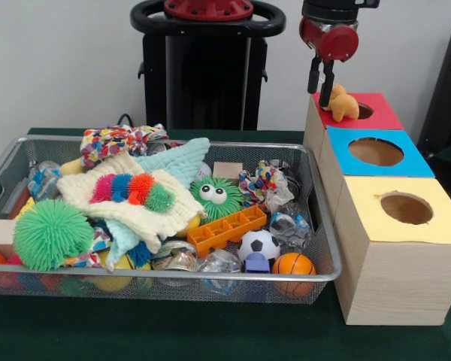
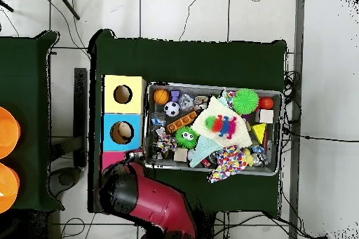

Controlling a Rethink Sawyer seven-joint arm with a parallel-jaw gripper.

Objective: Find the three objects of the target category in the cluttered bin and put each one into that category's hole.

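— What is sitting on the red box (image 1: 382,114)?
— A small orange plush toy (image 1: 341,104) is resting at the rim of its round hole (image 1: 363,111), leaning upright.
— And the hand (image 1: 321,84)?
— It is hanging right at the toy's top.

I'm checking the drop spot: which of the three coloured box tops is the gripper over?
The red-topped box, farthest back in the front view. The gripper hangs over it; blue and yellow are nearer the camera.

Even, soft indoor light, no hard shadows; front view slightly soft all over (fine detail smeared). Small glints on wire bin (image 1: 325,277) rim and clear plastic balls (image 1: 219,262). Overhead view dimmer, green cloth (image 2: 189,57) near black
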